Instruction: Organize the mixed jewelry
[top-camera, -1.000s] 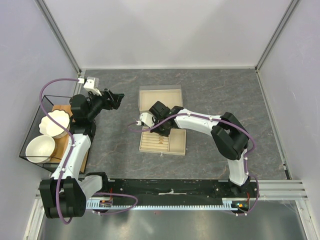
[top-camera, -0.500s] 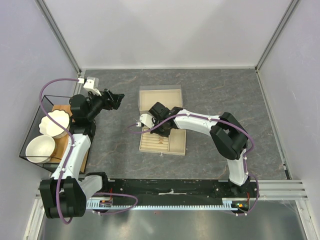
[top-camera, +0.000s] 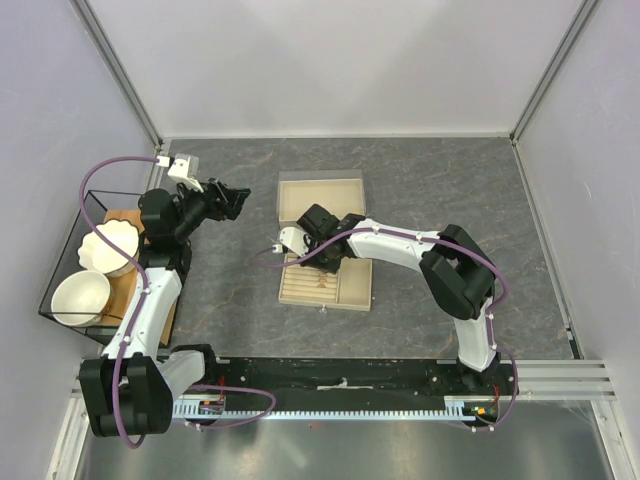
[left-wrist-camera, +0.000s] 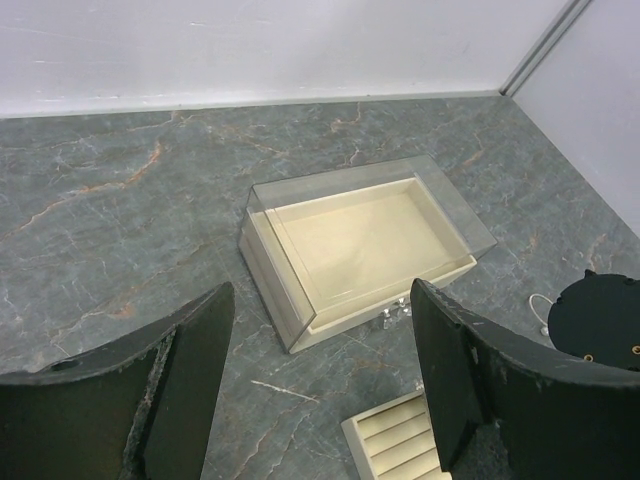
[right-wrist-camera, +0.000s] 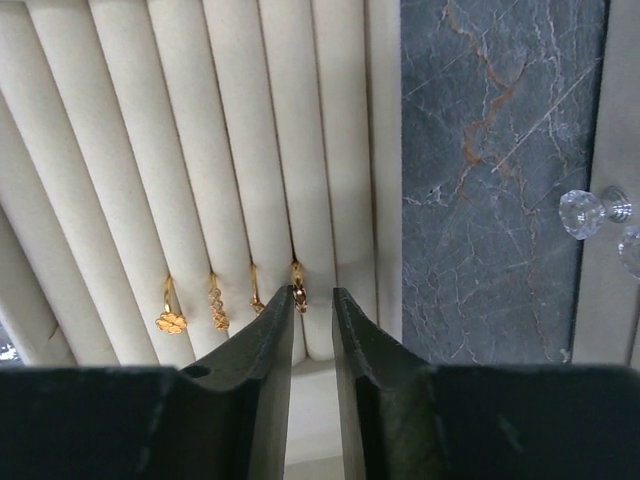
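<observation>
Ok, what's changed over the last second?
The right gripper shifted slightly left over the slotted tray, then held; its jaws now stand a little apart by the rightmost gold ring, gripping nothing. The left gripper, open, the tray and the lid stayed put.

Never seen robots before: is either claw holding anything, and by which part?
Nothing. The right gripper, jaws slightly parted, is empty beside the small gold rings in the beige slotted tray; the left gripper is open, empty.

Bare tabletop (left-wrist-camera: 120, 200) around lid (left-wrist-camera: 360, 240); tray ridges (right-wrist-camera: 130, 150) hem right end effector (right-wrist-camera: 313, 293).
</observation>
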